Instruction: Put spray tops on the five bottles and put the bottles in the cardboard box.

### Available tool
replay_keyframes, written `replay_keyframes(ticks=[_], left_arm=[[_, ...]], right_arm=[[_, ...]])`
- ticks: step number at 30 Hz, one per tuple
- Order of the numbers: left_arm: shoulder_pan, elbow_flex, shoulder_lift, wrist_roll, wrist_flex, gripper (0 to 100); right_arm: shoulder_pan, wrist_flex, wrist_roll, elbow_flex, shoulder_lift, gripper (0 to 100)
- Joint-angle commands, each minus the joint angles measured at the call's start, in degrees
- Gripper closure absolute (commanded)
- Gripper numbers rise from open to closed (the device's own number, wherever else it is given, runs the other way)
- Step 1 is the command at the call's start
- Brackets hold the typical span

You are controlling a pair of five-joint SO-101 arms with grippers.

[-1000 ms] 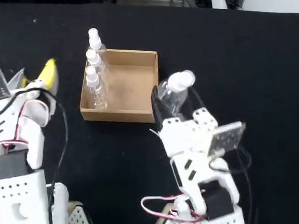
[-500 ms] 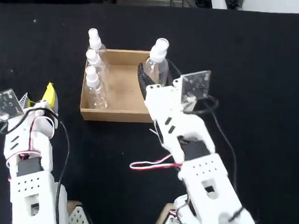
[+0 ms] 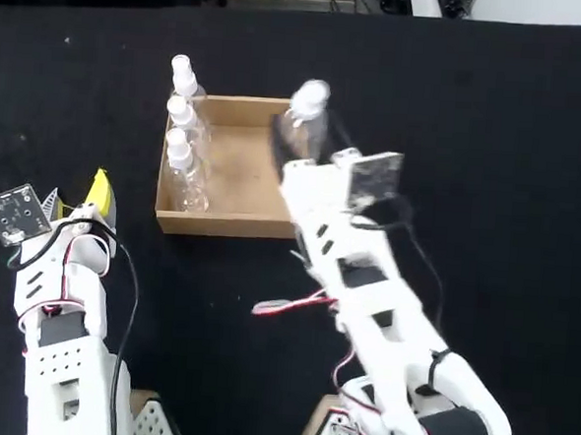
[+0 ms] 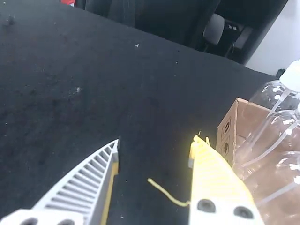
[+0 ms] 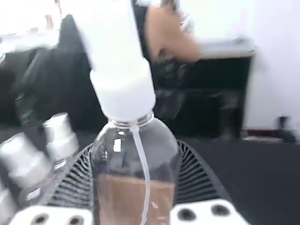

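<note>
The cardboard box (image 3: 229, 222) lies open at the back middle of the table. Three clear bottles with white spray tops (image 3: 179, 150) stand in a row along its left wall. My right gripper (image 3: 305, 145) is shut on a fourth clear bottle (image 3: 305, 118) with a white spray top (image 5: 121, 70), held upright over the box's right wall near the far corner. In the right wrist view the bottle (image 5: 133, 178) sits between the black mesh fingers (image 5: 199, 176). My left gripper (image 3: 86, 200) is open at the table's left, apart from the box (image 4: 228, 133), with nothing between its fingers (image 4: 213, 180).
Black cloth covers the table all round the box. The boxed bottles (image 4: 274, 136) stand beyond the yellow finger in the left wrist view. Two of their spray tops (image 5: 58, 136) show beside the held bottle in the right wrist view. A red and white cable (image 3: 290, 304) loops from the right arm.
The right arm has swung left and forward, carrying the bottle from beside the box's right wall to over its far right corner. The left arm has come down lower over the table.
</note>
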Motion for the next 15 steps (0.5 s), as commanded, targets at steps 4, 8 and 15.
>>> replay_keyframes(ticks=[4,8,15], left_arm=[[0.04,-0.75,-0.70,-0.09,-1.23,78],[0.04,-0.66,-0.70,-0.09,-1.23,78],[0.04,-0.48,-0.70,-0.09,-1.23,78]], right_arm=[[20.75,9.05,-0.53,-11.30,2.33,97.7],[32.09,14.15,-0.44,-20.18,10.24,97.7],[42.64,14.07,-0.18,-31.16,28.88,97.6]])
